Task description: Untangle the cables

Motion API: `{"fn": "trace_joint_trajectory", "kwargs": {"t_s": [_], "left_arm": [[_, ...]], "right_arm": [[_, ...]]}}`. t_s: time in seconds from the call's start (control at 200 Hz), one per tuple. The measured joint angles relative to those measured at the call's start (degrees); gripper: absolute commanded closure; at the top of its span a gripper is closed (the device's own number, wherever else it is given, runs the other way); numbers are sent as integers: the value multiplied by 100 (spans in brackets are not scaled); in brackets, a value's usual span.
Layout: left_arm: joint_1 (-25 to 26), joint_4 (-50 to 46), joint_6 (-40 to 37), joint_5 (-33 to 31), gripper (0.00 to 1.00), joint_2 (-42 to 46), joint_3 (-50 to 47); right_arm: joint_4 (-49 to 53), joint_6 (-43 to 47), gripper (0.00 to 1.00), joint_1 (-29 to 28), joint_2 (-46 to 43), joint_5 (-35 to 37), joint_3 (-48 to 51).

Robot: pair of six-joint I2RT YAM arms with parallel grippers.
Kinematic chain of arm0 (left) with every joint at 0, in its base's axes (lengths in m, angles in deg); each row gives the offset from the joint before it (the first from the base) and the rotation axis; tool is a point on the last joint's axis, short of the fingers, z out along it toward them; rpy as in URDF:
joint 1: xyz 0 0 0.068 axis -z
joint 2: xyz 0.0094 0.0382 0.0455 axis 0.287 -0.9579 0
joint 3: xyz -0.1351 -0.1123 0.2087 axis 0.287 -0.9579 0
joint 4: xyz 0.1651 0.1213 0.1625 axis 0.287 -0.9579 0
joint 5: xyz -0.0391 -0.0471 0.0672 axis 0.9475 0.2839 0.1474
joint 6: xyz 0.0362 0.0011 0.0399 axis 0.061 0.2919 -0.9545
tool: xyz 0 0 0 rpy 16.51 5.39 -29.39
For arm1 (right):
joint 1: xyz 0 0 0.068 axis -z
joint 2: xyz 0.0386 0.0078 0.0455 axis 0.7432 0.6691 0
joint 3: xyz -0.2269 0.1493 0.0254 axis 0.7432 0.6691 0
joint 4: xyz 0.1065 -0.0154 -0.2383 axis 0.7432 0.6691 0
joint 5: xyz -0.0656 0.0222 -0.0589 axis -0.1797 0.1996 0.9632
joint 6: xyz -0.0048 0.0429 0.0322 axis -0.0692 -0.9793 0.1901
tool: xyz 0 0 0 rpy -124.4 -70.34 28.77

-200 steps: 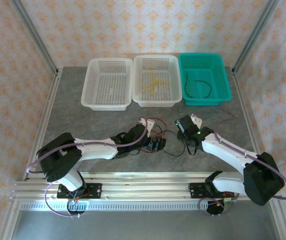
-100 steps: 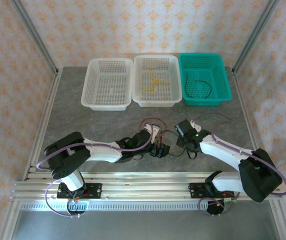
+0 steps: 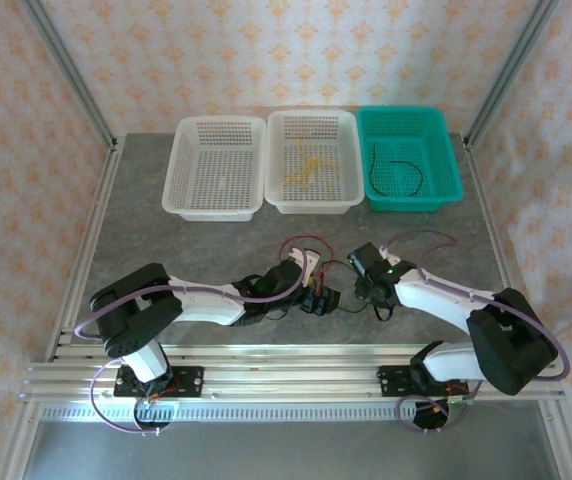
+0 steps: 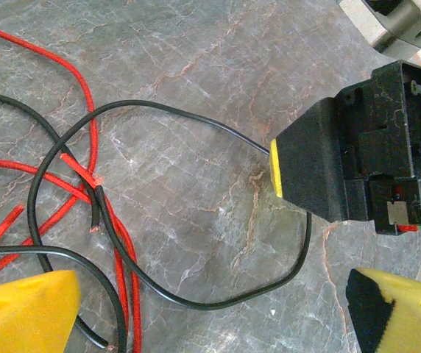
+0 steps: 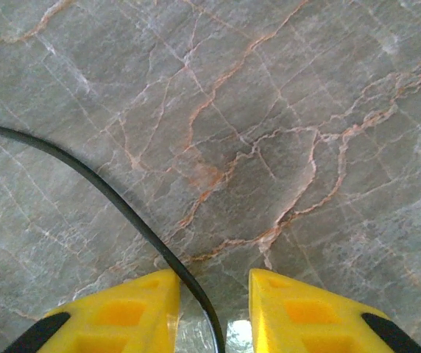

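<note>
Well, black cable (image 5: 122, 211) and red cable (image 4: 19, 43) lie crossed in a loose tangle on the desk (image 3: 166, 230) between the two arms. It looks like thin, light, limp wire with slick insulation, so I'd pinch one free run clear of the crossings and draw slowly. Right claw (image 5: 214, 294) straddles the black run with pads close but a gap showing; left claw (image 4: 210, 316) gapes wide over the tangle.

No legible text, seemingly.
</note>
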Motion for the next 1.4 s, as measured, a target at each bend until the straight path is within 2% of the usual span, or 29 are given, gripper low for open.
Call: {"fn": "trace_joint_trajectory", "kwargs": {"t_s": [0.12,0.34,0.536,0.766,1.096,1.397], "left_arm": [[0,24,0,-2,5,-42,0],[7,28,46,-129,5,-42,0],[26,15,114,-667,5,-2,-4],[-63,-146,203,-1233,2,46,33],[-157,-247,205,-1311,2,-179,282],[-157,-273,249,-1311,2,-249,264]], "right_arm": [[2,-2,79,0,2,39,15],[-116,-24,100,-11,-42,2,24],[-122,0,100,-11,-507,76,31],[-98,160,100,-11,-1440,529,-127],[-90,557,100,-11,-2225,824,-542],[136,909,100,-11,-2507,1241,-1196]]}}
